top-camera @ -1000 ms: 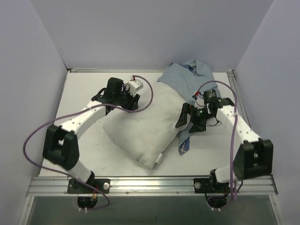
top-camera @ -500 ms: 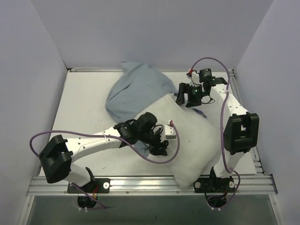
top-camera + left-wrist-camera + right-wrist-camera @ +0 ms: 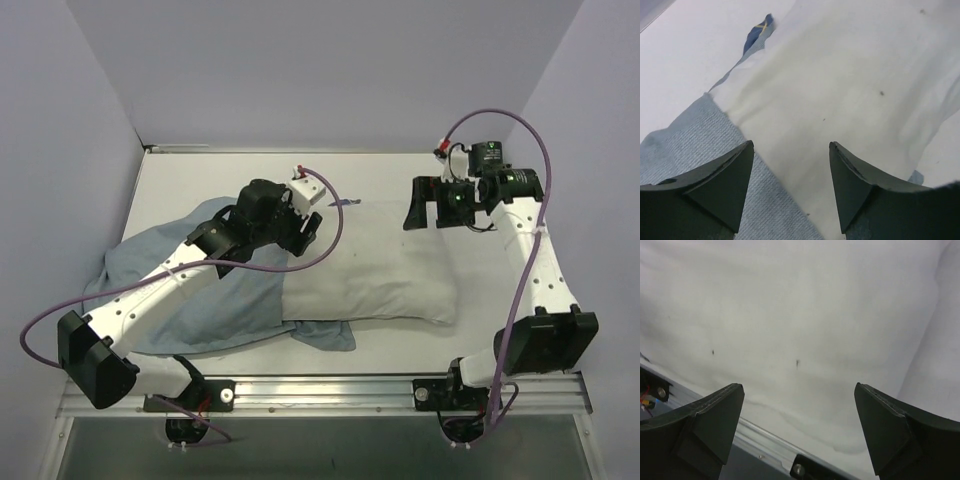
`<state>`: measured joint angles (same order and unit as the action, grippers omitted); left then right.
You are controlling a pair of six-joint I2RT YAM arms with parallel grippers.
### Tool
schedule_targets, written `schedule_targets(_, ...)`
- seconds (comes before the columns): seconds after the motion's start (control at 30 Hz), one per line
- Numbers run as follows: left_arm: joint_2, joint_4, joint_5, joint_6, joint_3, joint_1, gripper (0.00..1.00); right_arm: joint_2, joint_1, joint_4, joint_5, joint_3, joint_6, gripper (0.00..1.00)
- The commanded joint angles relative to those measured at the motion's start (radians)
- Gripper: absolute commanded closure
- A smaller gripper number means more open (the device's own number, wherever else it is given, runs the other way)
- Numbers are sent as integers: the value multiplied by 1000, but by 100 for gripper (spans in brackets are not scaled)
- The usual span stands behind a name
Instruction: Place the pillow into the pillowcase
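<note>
Over the pillow's [image 3: 380, 280] left end, at the pillowcase [image 3: 200, 300] mouth: left gripper [image 3: 790, 167], jaws apart, empty. Pillow's long axis runs left-right, left end seemingly inside the case. Right gripper [image 3: 431, 207], wide open and empty, hangs off the pillow's far right corner. Left arm nearer the hem.

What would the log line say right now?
plump white pillow: one end at pale blue fabric pillowcase | left jaws: open | right jaws: open

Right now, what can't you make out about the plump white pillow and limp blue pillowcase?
Top view: how deep the pillow sits in the pillowcase; fabric and the left arm cover it.
Left wrist: navy print, only a tiny scrap.
Right wrist: pillowcase out of frame.
</note>
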<state>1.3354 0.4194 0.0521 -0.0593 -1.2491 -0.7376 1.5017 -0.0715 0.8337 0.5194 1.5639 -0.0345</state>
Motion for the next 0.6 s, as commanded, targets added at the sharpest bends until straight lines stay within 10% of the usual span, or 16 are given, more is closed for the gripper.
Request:
schedule_targets(0.0, -4, 197, -155, -28, -27, 4, 29, -37, 68, 211, -48, -93, -59, 0)
schedule_targets(0.4, 129, 337, -258, 30, -38, 39, 46, 179, 228, 242, 246, -222, -73, 6)
schedule_targets(0.57, 173, 320, -129, 52, -139, 63, 79, 236, 228, 239, 365, -229, -96, 51)
